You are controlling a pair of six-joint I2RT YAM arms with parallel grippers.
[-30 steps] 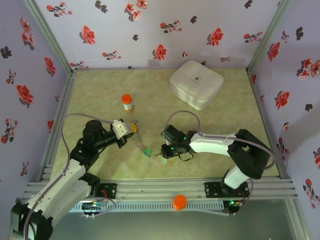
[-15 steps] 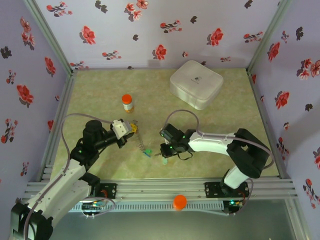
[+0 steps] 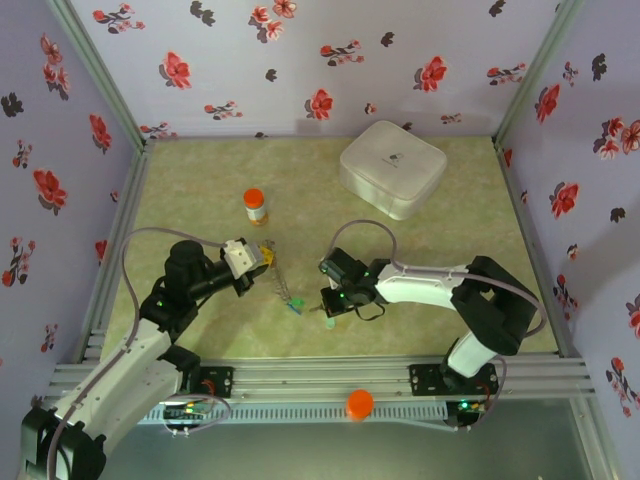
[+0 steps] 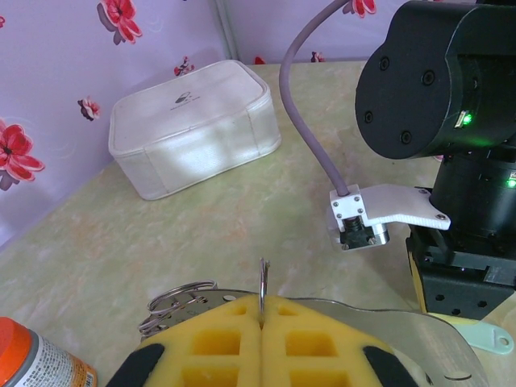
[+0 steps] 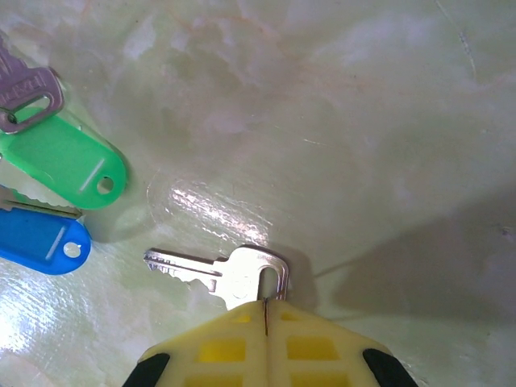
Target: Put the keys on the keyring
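**Two grips set, one key waiting to be threaded**

Both pincers are closed. The left gripper (image 4: 262, 318) pinches a thin wire of the keyring (image 3: 281, 282) upright between its yellow pads (image 4: 218, 339). From there a stiff metal plate with rings extends above the table (image 3: 200, 180) toward the other arm. The right gripper (image 5: 266, 318), low at the tabletop, is clamped on the head of a pale-green-tagged metal key (image 5: 214, 272) whose blade lies flat. A green-tagged key (image 5: 68, 165) and a blue-tagged key (image 5: 40, 238) lie just beside it. Whether those already hang on the plate I cannot tell.

To my eye the step in hand is picking up this one key. Next it must be lifted, carried to the held ring, and its hole lined up with the wire. That looks fiddly, since the grip covers little of the head and the key could twist.
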